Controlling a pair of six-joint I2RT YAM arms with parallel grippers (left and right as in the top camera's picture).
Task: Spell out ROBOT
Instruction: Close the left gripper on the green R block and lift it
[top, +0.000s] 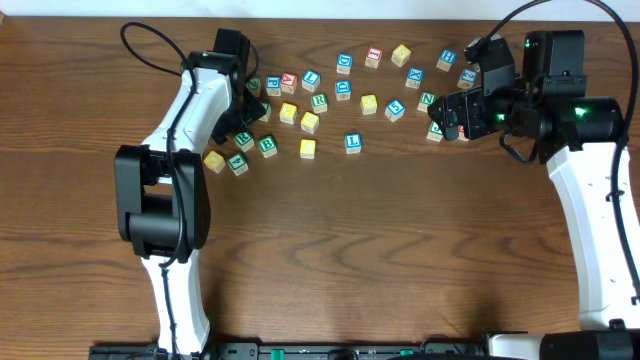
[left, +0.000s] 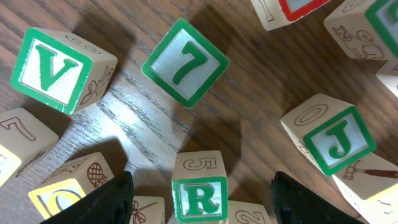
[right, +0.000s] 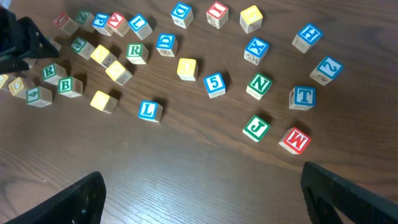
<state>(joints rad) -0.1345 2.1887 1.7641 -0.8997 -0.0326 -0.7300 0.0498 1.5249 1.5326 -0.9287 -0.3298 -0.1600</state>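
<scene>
Green R block (left: 199, 198) sits closest to the lens in the left wrist view, lying on the wooden table (left: 261, 81) between the dark fingers (left: 115, 199) of the left gripper (left: 202, 205), whose jaws stand apart on either side of it with a gap showing on both sides. Just beside it at lower left lies a yellow O block (left: 59, 198), partly cut off by the frame edge. Farther up the view are a green 7 block (left: 185, 62), a green V block (left: 53, 70) and a green J block (left: 336, 142), each turned at its own angle. Seen from overhead, the left gripper hovers over the left end of a loose scatter of letter blocks across the upper half of the view, with a green B block (top: 267, 146) near it and a second R block (top: 318, 101) toward the middle. The right gripper (right: 211, 199) hangs high over the right end of the scatter, jaws spread wide and gripping nothing. Ahead of it in the right wrist view lies a blue T block (right: 303, 97), with a green N block (right: 259, 85) near it on the left and a red M block (right: 294, 140) nearer the camera. A blue L block (right: 148, 110) lies alone on the near edge of the scatter.
</scene>
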